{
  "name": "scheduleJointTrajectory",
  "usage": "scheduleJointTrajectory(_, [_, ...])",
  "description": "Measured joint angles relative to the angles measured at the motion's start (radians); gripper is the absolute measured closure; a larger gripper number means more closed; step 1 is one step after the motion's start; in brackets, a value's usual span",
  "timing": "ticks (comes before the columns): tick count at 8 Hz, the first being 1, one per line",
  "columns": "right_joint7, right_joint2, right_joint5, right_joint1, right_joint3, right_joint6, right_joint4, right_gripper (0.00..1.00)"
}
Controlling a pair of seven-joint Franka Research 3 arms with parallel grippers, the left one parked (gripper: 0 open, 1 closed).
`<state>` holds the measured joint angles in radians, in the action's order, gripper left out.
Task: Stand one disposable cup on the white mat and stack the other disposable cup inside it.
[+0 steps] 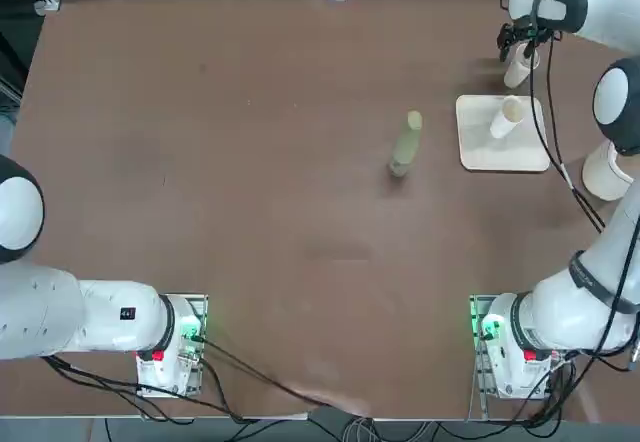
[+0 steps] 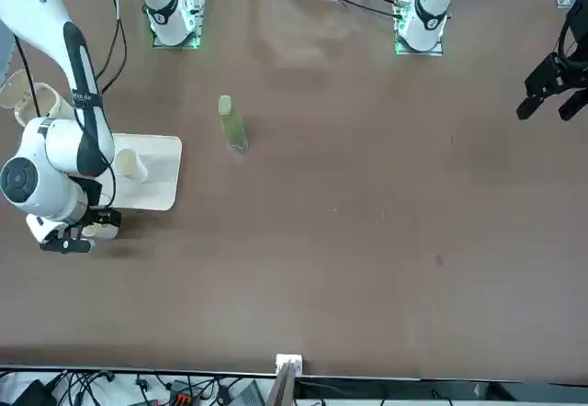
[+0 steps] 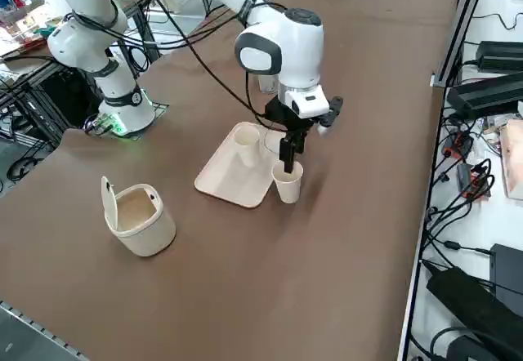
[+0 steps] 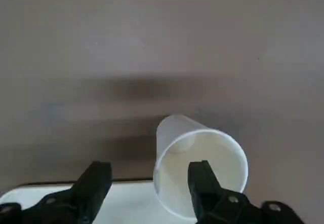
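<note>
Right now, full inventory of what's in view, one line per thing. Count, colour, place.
cup on the mat: one, white, upright
cup off the mat: one, white, on the table just past the mat's far edge
mat: one, off-white, on the table's right side
bottle: one, pale green, left of the mat
tub: one, white, lid open, right of the mat
table: one, brown, under everything
cables: several, black, along the arms and beyond the table edges
left arm: one, white and black, parked at left
right arm: one, white and black, reaching over the mat
right gripper: one, black, open, at the off-mat cup
</note>
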<state>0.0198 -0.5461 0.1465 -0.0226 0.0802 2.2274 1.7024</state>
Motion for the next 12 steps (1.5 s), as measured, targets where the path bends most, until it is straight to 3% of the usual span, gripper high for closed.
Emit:
scheduleJointTrajectory(1, [0.000,-0.006,0.000,-0.002,0.000,0.000,0.000,0.15])
scheduleJointTrajectory(5, [0.000,-0.014,0.000,-0.004,0.000,-0.001,-0.001,0.94])
scheduleJointTrajectory(7, [0.000,0.019,0.000,-0.006,0.000,-0.031,-0.018,0.98])
scheduleJointTrajectory(11, [0.013,0.241,-0.002,0.005,-0.016,-0.367,-0.025,0.98])
scheduleJointTrajectory(12, [0.052,0.286,-0.003,0.026,-0.022,-0.399,0.006,0.98])
